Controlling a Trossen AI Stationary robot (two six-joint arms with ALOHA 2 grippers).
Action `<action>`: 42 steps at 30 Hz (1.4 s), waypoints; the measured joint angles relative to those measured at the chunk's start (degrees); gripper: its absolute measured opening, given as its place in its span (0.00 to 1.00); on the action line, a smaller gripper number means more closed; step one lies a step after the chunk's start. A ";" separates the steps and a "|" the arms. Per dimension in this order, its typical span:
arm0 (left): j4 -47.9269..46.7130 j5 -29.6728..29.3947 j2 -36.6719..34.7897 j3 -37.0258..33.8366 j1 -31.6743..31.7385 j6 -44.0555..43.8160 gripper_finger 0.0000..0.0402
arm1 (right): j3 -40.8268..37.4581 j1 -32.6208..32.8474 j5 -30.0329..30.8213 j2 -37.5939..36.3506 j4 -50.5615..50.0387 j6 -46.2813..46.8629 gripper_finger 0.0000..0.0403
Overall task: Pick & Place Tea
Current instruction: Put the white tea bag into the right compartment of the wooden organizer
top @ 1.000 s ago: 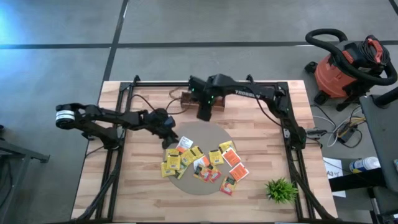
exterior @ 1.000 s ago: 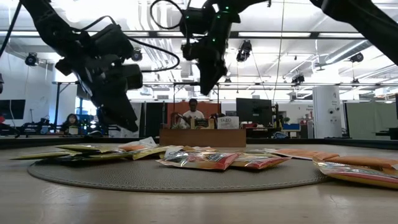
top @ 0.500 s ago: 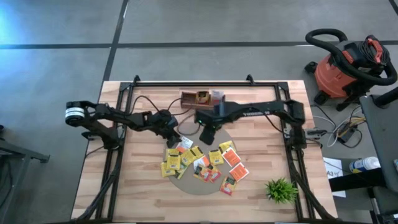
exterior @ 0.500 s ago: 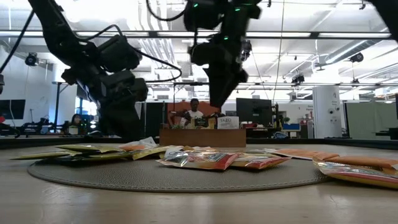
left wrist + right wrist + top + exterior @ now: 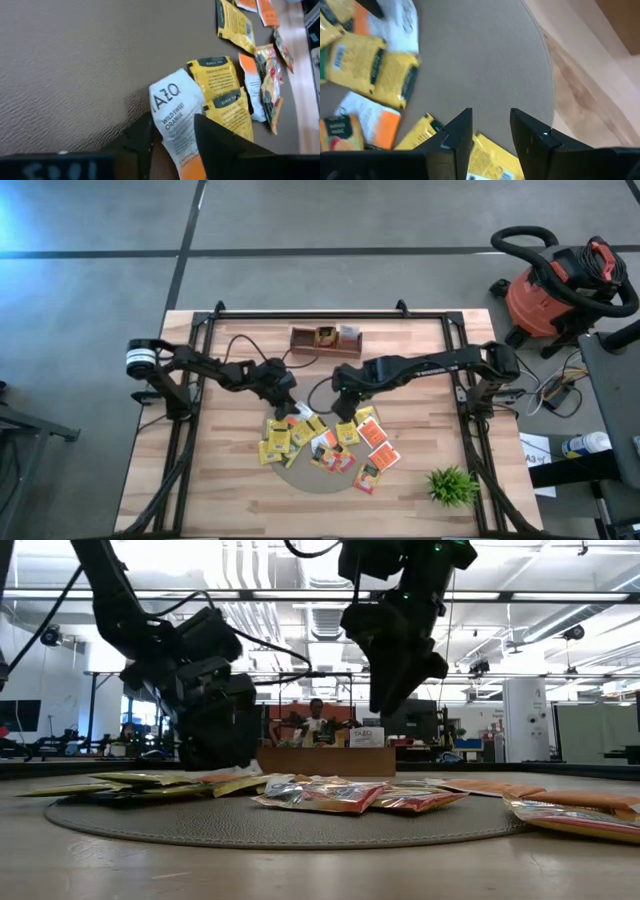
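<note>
Several tea packets (image 5: pixel 330 442), yellow, orange-red and white, lie flat on a round grey mat (image 5: pixel 300 478). My left gripper (image 5: pixel 287 405) is low at the mat's far left edge. Its open fingers stand on either side of a white packet with an orange end (image 5: pixel 175 107). My right gripper (image 5: pixel 345 402) hangs open above the mat's far part, pointing steeply down. Only bare mat lies between its fingers (image 5: pixel 491 112), with a yellow packet (image 5: pixel 485 157) just beneath. In the low view it (image 5: pixel 395 690) is well above the packets. My left gripper comes slanting down from the table's left, one finger (image 5: pixel 142 137) along each long edge of the white packet (image 5: pixel 170 125). The packet lies flat on the mat. Whether the fingers touch it I cannot tell.
A brown wooden divided tray (image 5: pixel 325 340) stands at the table's far edge, behind the mat. A small green plant (image 5: pixel 450 485) sits at the near right. Bare wooden tabletop (image 5: pixel 230 480) lies left and right of the mat. A red vacuum (image 5: pixel 560 290) stands off the table.
My right gripper has come from above the wooden tray toward the near edge and down, rolling about its own axis, and now hangs over the mat. My left gripper has moved right and sunk to the mat at the white packet.
</note>
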 joint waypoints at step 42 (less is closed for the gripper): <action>4.30 -17.17 -9.88 13.16 0.15 20.54 0.00 | 8.85 -7.39 -5.58 -3.48 5.30 -42.47 0.48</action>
